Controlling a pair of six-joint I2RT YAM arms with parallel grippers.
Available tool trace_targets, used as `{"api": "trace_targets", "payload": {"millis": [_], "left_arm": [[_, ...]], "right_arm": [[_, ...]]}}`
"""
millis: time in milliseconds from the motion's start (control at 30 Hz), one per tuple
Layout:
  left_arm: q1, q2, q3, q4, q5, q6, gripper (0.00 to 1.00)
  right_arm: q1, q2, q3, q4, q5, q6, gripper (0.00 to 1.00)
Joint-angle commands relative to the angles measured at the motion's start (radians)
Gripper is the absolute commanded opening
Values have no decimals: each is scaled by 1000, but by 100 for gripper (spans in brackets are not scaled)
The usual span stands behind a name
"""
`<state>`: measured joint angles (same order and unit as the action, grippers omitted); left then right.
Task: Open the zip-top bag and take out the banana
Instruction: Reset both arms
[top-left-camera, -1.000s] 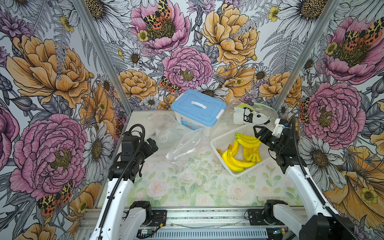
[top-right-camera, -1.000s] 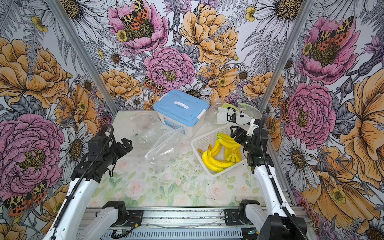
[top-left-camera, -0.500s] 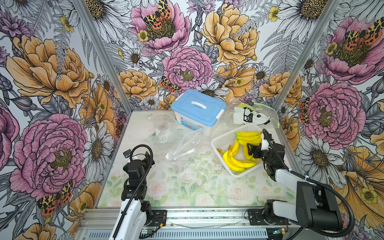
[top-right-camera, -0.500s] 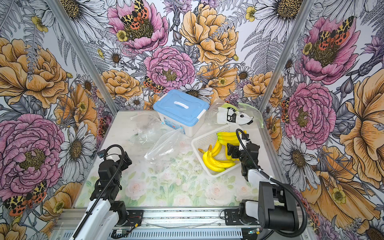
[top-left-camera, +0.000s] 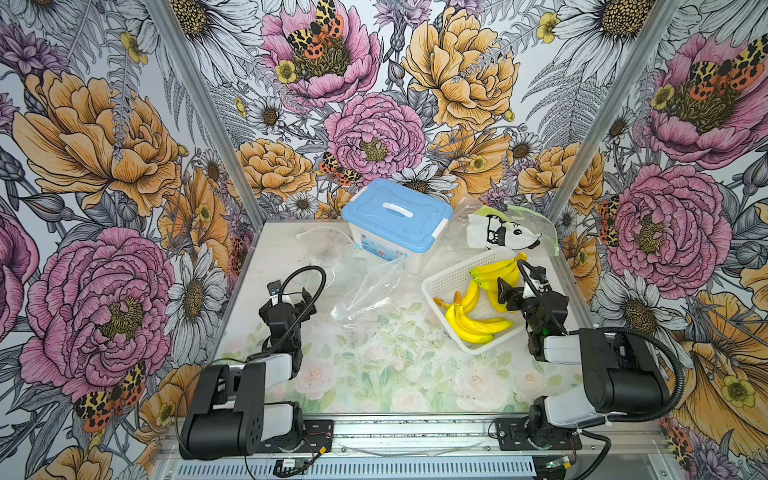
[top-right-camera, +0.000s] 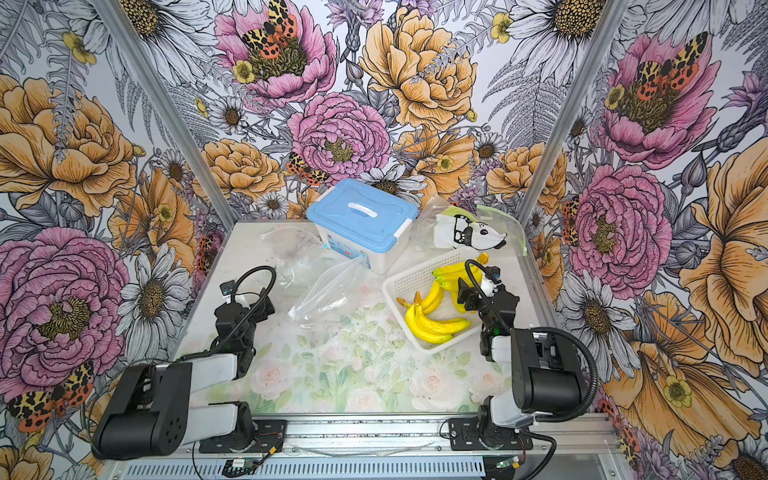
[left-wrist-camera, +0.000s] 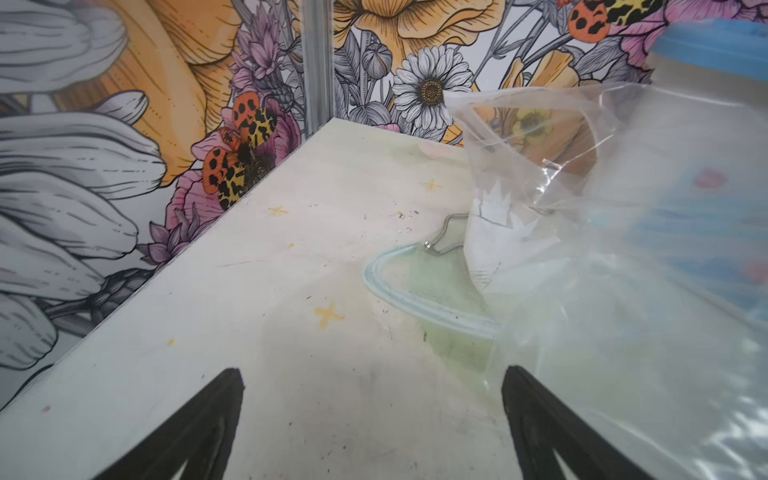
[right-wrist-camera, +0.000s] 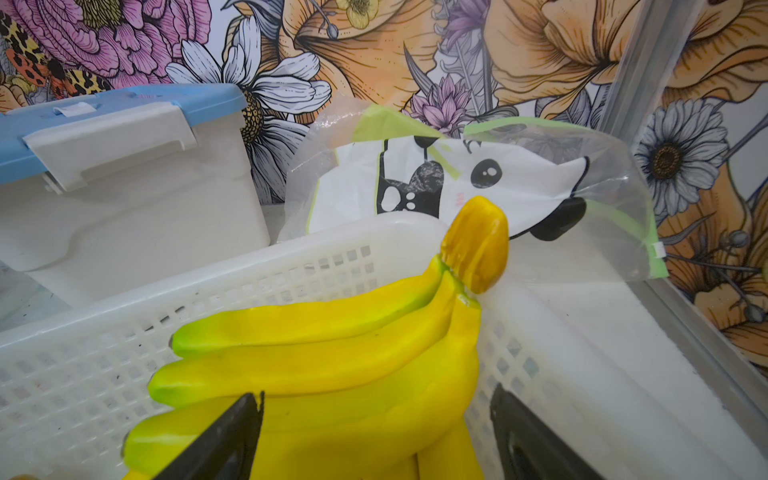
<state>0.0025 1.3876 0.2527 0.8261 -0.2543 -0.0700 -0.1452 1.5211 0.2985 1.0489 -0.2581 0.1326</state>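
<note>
Two tools, both released. On the left, the left tool sits low over the tabletop with its jaws wide. It is just beside the clear bag, which lies slack between it and the basket. The right tool hangs over the far bananas in the basket, jaws spread, gripping nothing. A second bunch lies at the basket's near end. The box stands behind the bag.

Both top views overhead on table, wrist views low, close
</note>
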Motion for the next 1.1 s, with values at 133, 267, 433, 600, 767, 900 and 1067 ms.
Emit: {"api": "trace_targets", "payload": {"millis": [133, 267, 433, 600, 767, 900, 1067], "left_arm": [[-29, 144, 38, 244, 29, 74, 99], [-9, 149, 108, 120, -17, 33, 99], [-20, 160, 112, 134, -13, 53, 99], [-28, 159, 117, 123, -5, 65, 99], [-26, 159, 118, 120, 3, 64, 99], [-25, 159, 118, 120, 3, 65, 99], [-25, 159, 119, 120, 3, 64, 99]], "right_arm": [[0, 24, 11, 6, 45, -2, 94], [47, 22, 78, -132, 110, -38, 99], [70, 21, 94, -171, 156, -48, 99], [77, 20, 96, -173, 170, -51, 100], [88, 19, 97, -178, 194, -55, 99], [89, 17, 93, -175, 224, -46, 99], [89, 9, -11, 5, 414, 21, 99]]}}
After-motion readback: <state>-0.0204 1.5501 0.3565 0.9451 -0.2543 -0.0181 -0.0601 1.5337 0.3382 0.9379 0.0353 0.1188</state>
